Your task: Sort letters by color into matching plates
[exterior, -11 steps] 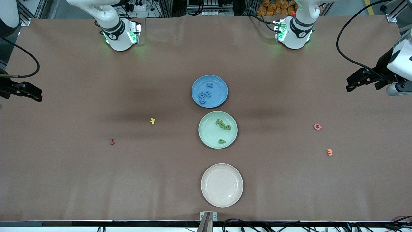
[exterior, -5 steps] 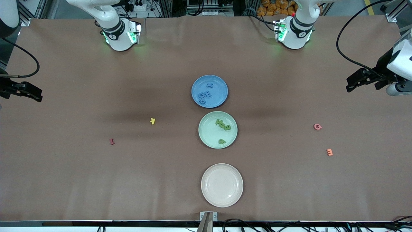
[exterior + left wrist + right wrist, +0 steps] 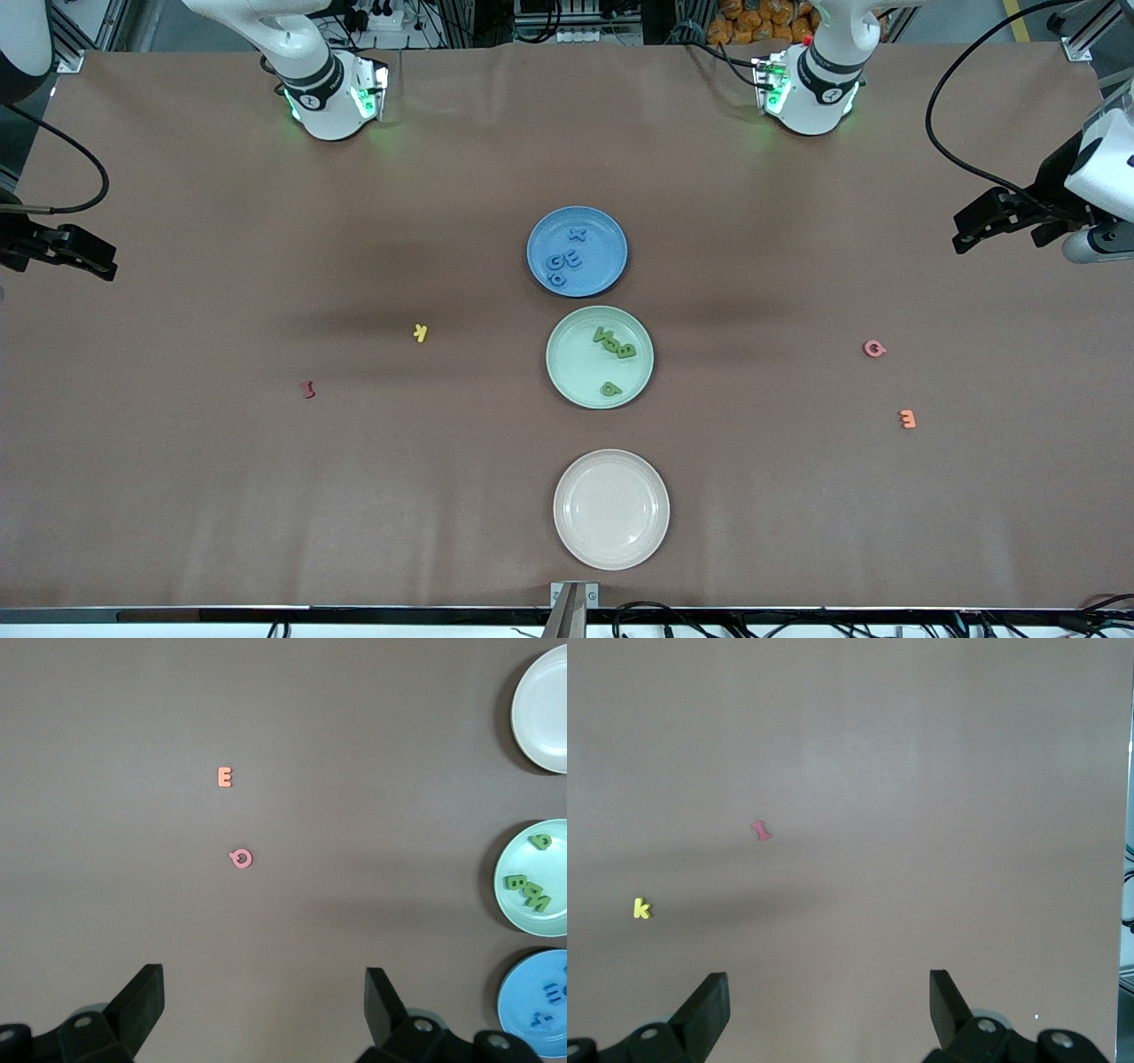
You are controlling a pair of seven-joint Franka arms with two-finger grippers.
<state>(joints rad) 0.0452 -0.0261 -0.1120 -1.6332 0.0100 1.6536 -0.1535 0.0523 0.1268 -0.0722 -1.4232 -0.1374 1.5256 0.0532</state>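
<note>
A brown table spreads under me with three plates in a row down its middle. The blue plate, nearest my bases, holds four blue letters; the mint green plate holds four green letters; the cream plate lies closest to the front camera. My left gripper hangs released over the pink letter's end, near the orange E. My right gripper hangs released over the yellow K and dark red letter.
</note>
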